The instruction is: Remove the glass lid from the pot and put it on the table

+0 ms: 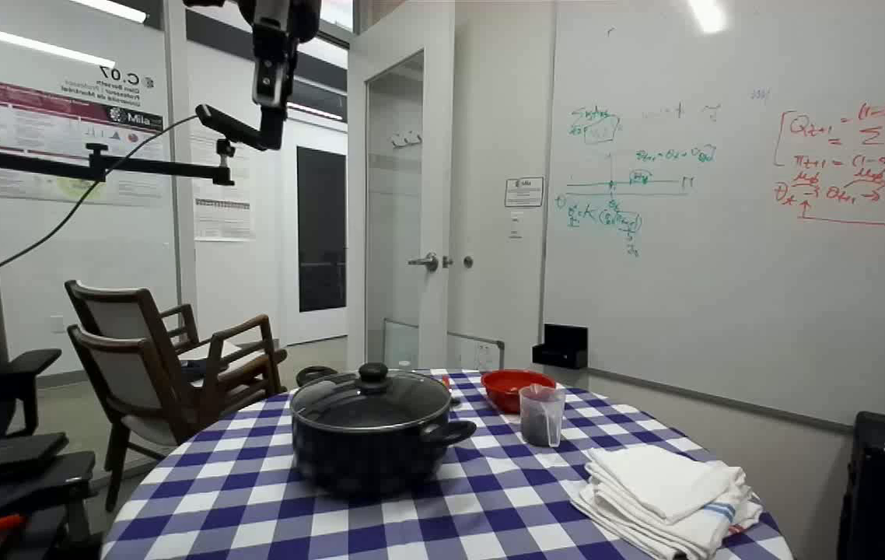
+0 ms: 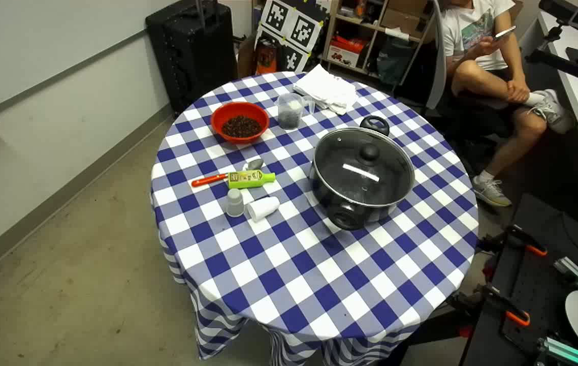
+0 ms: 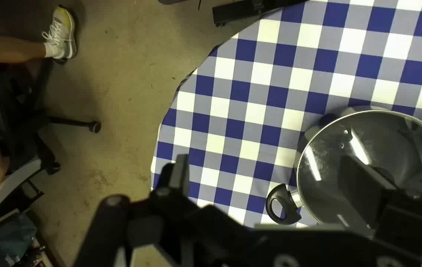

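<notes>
The glass lid (image 2: 347, 152) sits on the black pot (image 2: 322, 193), its black knob upright at the centre. Both exterior views show the lid (image 1: 411, 400) on the pot (image 1: 369, 463), which stands on the checkered table (image 1: 240, 498). My gripper (image 1: 272, 128) hangs high above the table in an exterior view, well apart from the lid. In the wrist view my gripper (image 3: 264, 163) is open and empty, fingers wide apart. The lid (image 3: 326, 148) lies below at the right there, partly hidden by the right finger; its knob is mostly hidden. A pot handle (image 3: 281, 207) shows between the fingers.
A red bowl (image 2: 241, 122) with dark bits, a clear measuring cup (image 2: 290, 112) and folded white towels (image 2: 327, 89) stand on the table. A green bottle (image 2: 248, 179), an orange-handled tool (image 2: 210, 180), a grey shaker (image 2: 234, 203) and a tipped white cup (image 2: 263, 208) lie nearer the pot.
</notes>
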